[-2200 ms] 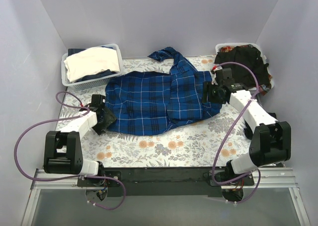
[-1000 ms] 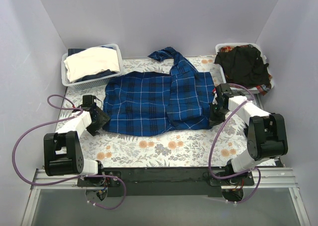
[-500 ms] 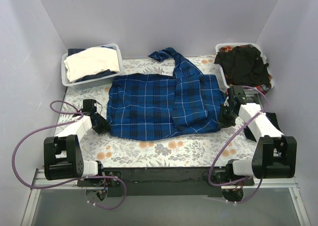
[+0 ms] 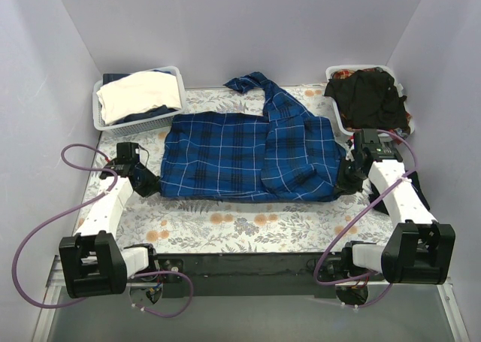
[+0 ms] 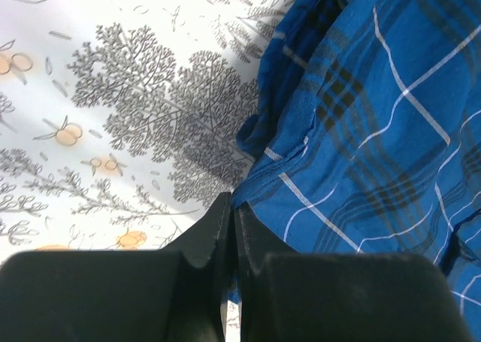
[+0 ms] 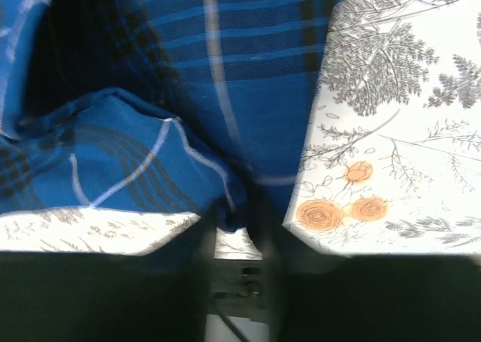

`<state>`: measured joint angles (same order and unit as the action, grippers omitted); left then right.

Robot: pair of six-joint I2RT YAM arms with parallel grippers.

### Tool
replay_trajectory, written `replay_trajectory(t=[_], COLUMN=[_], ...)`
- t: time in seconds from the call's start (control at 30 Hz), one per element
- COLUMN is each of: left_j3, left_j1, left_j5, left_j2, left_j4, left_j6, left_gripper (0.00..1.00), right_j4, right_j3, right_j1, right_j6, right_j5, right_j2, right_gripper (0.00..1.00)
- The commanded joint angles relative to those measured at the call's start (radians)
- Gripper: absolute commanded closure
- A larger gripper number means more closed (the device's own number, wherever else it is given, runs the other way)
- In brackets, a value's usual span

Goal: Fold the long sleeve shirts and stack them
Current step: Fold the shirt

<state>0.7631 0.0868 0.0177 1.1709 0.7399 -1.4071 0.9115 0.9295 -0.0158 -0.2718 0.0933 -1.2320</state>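
Observation:
The royal-blue plaid long sleeve shirt (image 4: 240,154) lies spread across the floral table, one sleeve (image 4: 252,83) trailing toward the back. My left gripper (image 4: 155,186) sits at its left edge, shut on the hem; in the left wrist view the fingertips (image 5: 233,203) pinch the cloth edge (image 5: 259,184). At the shirt's right edge is my right gripper (image 4: 343,181). In the right wrist view its blurred jaws (image 6: 237,222) stand apart, with a corner of the plaid cloth (image 6: 225,71) lying in the gap. A plain black shirt (image 4: 368,94) is heaped in the right basket.
A white lattice basket (image 4: 99,120) at the back left holds a folded cream cloth (image 4: 139,94) over dark cloth. The other white basket (image 4: 336,73) stands at the back right. Purple cables loop beside both arm bases. Grey walls close in on three sides.
The right arm drew outward, pulling the plaid shirt flatter and wider. The left gripper shut on the left hem. The right jaws have parted from the cloth corner.

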Motion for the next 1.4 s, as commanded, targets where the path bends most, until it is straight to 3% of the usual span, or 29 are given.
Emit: replay_trajectory(t=[0.0, 0.07, 0.17, 0.43, 0.63, 0.73, 0.8, 0.83, 1.2, 1.37], left_j3=[0.011, 0.019, 0.012, 0.002, -0.001, -0.001, -0.001, -0.001, 0.082, 0.084], left_j1=[0.004, 0.002, 0.004, 0.004, 0.004, 0.002, 0.004, 0.004, 0.004, 0.002], left_j5=[-0.019, 0.028, 0.068, 0.051, 0.053, 0.051, 0.053, 0.053, -0.039, -0.047], left_j2=[-0.033, -0.013, 0.001, 0.009, 0.009, 0.012, 0.016, 0.021, 0.024, 0.022], left_j4=[0.059, 0.061, 0.05, 0.046, 0.044, 0.041, 0.038, 0.038, 0.062, 0.069], left_j6=[0.025, 0.02, 0.011, 0.025, 0.02, 0.02, 0.02, 0.022, 0.057, 0.065], left_gripper=[1.0, 1.0, 1.0, 1.0, 1.0, 1.0, 1.0, 1.0, 1.0, 1.0], right_j4=[-0.012, -0.051, -0.095, -0.241, -0.286, -0.29, -0.289, -0.275, -0.157, -0.137], right_j3=[0.029, 0.052, 0.101, 0.104, 0.066, 0.052, 0.055, 0.06, 0.299, 0.426], right_j1=[0.007, 0.005, 0.004, -0.111, -0.194, -0.216, -0.22, -0.222, -0.222, -0.214], right_j6=[0.046, 0.052, 0.056, 0.037, 0.011, 0.002, -0.001, -0.004, -0.015, -0.023], right_j5=[0.121, 0.16, 0.187, 0.206, 0.194, 0.195, 0.192, 0.187, -0.134, -0.184], right_j2=[0.042, 0.051, 0.02, -0.174, -0.228, -0.227, -0.227, -0.224, -0.121, -0.112], right_gripper=[0.5, 0.33, 0.27, 0.28, 0.32, 0.42, 0.7, 0.96, 0.99, 0.99])
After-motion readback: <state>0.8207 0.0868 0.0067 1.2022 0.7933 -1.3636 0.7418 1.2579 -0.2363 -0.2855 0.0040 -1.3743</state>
